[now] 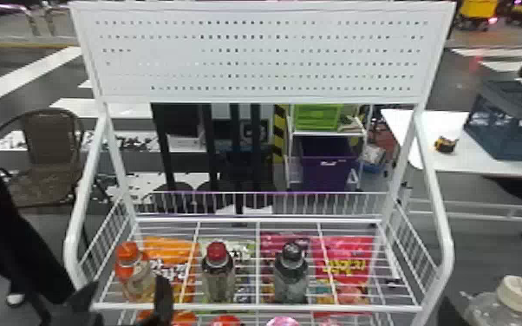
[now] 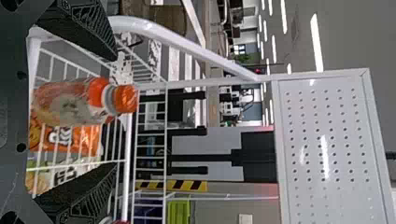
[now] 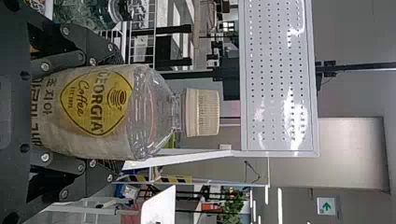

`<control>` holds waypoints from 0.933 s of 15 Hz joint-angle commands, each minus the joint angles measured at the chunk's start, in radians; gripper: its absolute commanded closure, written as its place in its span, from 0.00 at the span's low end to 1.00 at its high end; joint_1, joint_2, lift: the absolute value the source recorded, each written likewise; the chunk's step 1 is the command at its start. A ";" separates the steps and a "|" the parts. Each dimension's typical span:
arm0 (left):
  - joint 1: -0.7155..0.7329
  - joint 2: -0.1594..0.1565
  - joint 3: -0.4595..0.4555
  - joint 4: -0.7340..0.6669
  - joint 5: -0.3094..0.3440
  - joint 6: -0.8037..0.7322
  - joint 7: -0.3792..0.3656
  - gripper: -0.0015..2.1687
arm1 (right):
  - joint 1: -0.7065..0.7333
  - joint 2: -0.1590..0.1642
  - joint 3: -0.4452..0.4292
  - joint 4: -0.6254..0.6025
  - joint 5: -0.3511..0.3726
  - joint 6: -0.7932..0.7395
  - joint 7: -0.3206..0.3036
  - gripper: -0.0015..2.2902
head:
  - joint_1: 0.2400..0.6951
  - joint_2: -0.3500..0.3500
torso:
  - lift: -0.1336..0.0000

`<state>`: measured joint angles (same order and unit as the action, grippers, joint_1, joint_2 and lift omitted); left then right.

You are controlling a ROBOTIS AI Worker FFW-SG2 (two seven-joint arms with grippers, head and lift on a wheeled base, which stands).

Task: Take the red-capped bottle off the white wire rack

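The red-capped bottle (image 1: 217, 273) stands on the shelf of the white wire rack (image 1: 256, 308), between an orange-capped bottle (image 1: 136, 277) and a black-capped bottle (image 1: 290, 275). My left gripper (image 1: 123, 295) is at the shelf's front left, its fingers spread on either side of the orange-capped bottle, left of the red cap. In the left wrist view, my left gripper (image 2: 114, 112) is open, with the orange-capped bottle (image 2: 70, 102) between its fingers, not clamped. At the lower right, my right gripper (image 1: 450, 310) holds a cream-capped bottle (image 1: 518, 295); in the right wrist view, my right gripper (image 3: 116, 112) is closed around that labelled bottle (image 3: 93, 112).
Colourful snack packets (image 1: 344, 264) lie beneath the bottles. Wire side walls and white tubular posts (image 1: 442, 216) flank the shelf, and a perforated panel (image 1: 256, 56) rises above it. Behind at the right is a white table (image 1: 429, 164) with a dark crate.
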<state>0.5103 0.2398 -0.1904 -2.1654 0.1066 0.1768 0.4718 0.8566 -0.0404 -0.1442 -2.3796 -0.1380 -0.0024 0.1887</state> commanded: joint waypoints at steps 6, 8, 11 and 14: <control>-0.110 -0.022 -0.216 0.328 -0.031 -0.245 0.007 0.04 | -0.002 -0.001 0.002 0.020 0.000 -0.014 0.003 0.62 | 0.57 0.50 | 1.00; -0.164 -0.025 -0.256 0.378 -0.031 -0.254 0.002 0.04 | 0.005 -0.001 0.000 0.022 -0.002 -0.032 0.005 0.62 | 0.57 0.50 | 1.00; -0.253 -0.040 -0.291 0.464 -0.028 -0.257 -0.007 0.04 | 0.015 -0.001 -0.005 0.023 -0.012 -0.050 0.005 0.62 | 0.57 0.50 | 1.00; -0.326 -0.060 -0.296 0.553 -0.025 -0.257 -0.021 0.04 | 0.021 -0.001 -0.009 0.023 -0.012 -0.063 0.005 0.62 | 0.57 0.50 | 1.00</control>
<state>0.2157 0.1865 -0.4849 -1.6495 0.0798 -0.0796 0.4523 0.8755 -0.0414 -0.1516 -2.3562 -0.1503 -0.0583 0.1939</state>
